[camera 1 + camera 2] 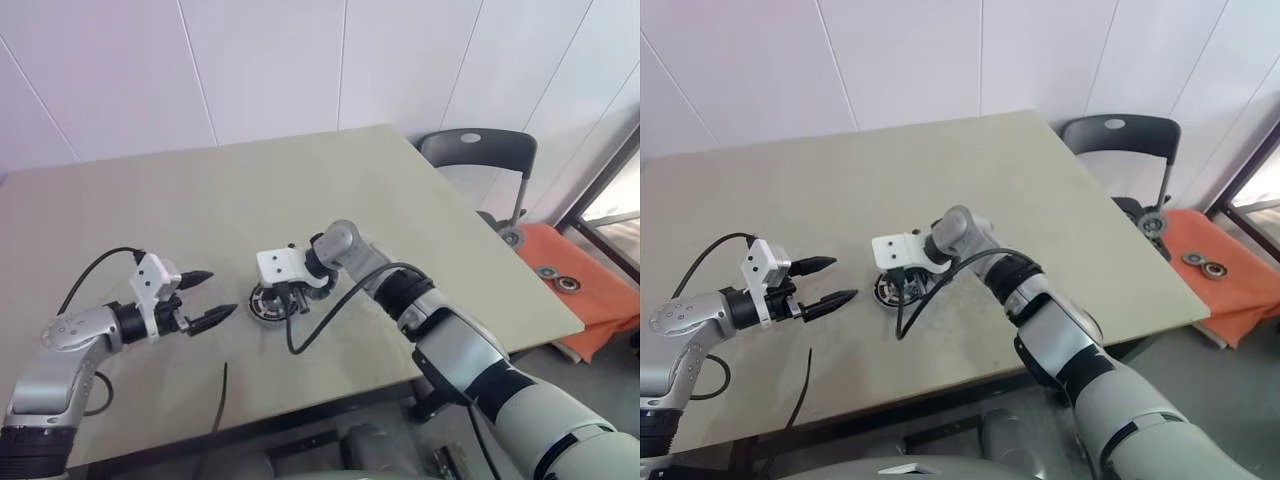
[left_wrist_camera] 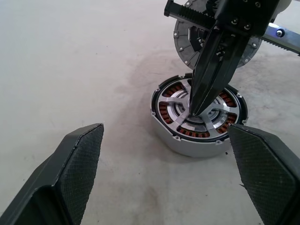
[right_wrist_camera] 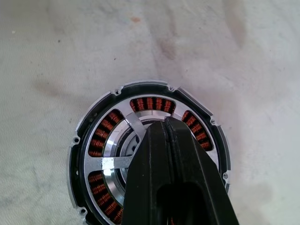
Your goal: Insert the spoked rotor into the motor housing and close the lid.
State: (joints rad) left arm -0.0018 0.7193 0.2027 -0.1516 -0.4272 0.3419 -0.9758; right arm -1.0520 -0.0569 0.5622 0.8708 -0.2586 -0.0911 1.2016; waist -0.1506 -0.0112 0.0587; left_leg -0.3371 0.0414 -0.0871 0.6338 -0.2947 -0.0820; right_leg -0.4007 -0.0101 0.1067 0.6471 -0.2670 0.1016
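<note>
Right gripper (image 2: pixel 194 110) shut, empty, tips on spoked rotor (image 3: pixel 112 161) seated in motor housing (image 2: pixel 187 143). Lid (image 2: pixel 187 44) just behind. Left gripper (image 1: pixel 212 297) wide open, empty, beside.

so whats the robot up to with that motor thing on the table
The right gripper, its fingers shut, points down onto the middle of the spoked rotor, which already sits inside the motor housing on the table. Copper windings show between the spokes. The left gripper is open and hangs beside the housing, holding nothing. The lid lies on the table just beyond the housing, so closing is not yet done.
</note>
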